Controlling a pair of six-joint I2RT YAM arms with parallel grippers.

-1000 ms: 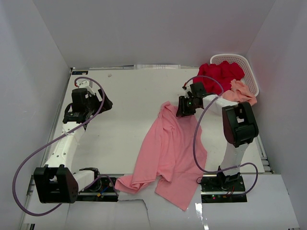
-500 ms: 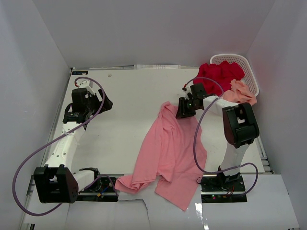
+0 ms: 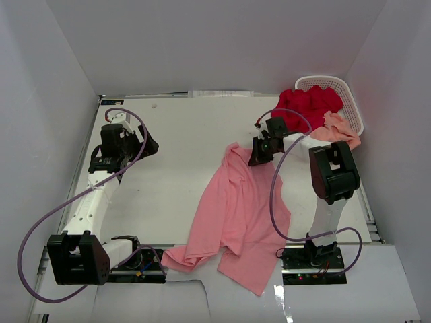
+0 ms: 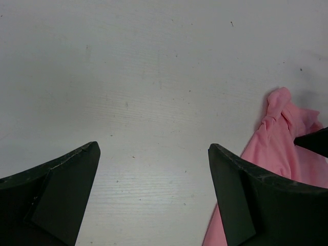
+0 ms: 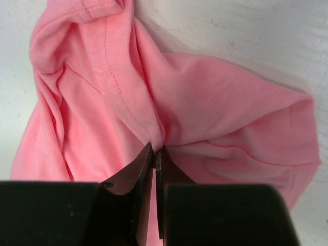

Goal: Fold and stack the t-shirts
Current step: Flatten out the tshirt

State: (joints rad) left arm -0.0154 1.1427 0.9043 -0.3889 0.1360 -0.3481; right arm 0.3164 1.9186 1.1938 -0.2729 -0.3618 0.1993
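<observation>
A medium pink t-shirt [image 3: 236,215] lies crumpled across the table's middle, reaching the near edge. My right gripper [image 3: 254,160] is shut on a fold at its far end; in the right wrist view the pink t-shirt [image 5: 195,102] bunches up where the right gripper [image 5: 155,149] pinches it. A deep red t-shirt [image 3: 306,108] and a pale peach t-shirt [image 3: 337,131] hang out of the basket at the back right. My left gripper [image 3: 149,145] hovers open over bare table at the left; the left wrist view has the left gripper [image 4: 154,148] empty and the pink t-shirt [image 4: 279,138] off to its right.
A white perforated basket [image 3: 350,94] stands in the back right corner against the white walls. The white table [image 3: 182,134] shows bare between the two arms. Purple cables loop from both arms near their bases.
My right gripper has closed on the fold of the pink t-shirt; its wrist shifted slightly. The left arm has not moved.
</observation>
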